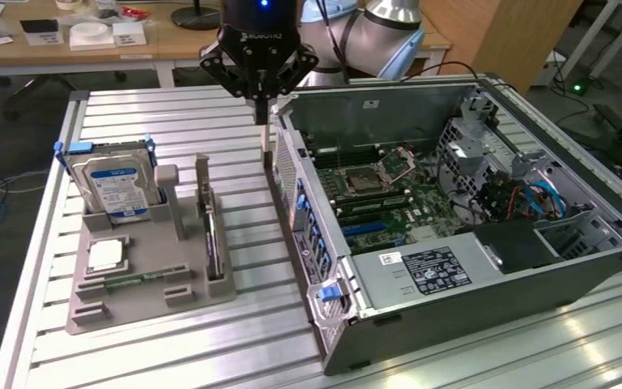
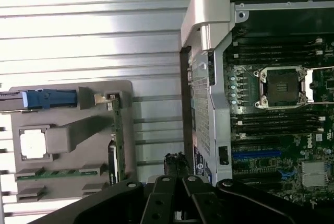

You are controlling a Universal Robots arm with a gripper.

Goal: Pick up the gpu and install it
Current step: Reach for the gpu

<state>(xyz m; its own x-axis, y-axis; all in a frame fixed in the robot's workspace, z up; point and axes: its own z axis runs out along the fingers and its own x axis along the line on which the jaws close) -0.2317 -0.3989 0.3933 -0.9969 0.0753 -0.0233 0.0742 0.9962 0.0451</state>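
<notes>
Progress is sitting at pretty much zero as far as I can tell. The gpu (image 1: 215, 235), a thin green circuit card standing on edge, is resting in the slotted grey plastic parts tray (image 1: 198, 293) on the ribbed aluminium table (image 1: 181, 356). It's sitting between the silver hard drive with the blue-white label (image 1: 117, 188) and the open dark metal computer tower (image 1: 484, 275) lying on its side. Nothing seems to be sitting in the blue expansion slot (image 1: 376, 229) on the green motherboard (image 1: 398, 203), so both picking and installing are looking undone. Further back, the black gripper (image 1: 262, 115) is hovering over the tower wall facing the tray, fingers pinched together and holding nothing. The card is showing edge-on, so its cooler face is hard to make out, and the arm's upper part is getting cut off.
</notes>
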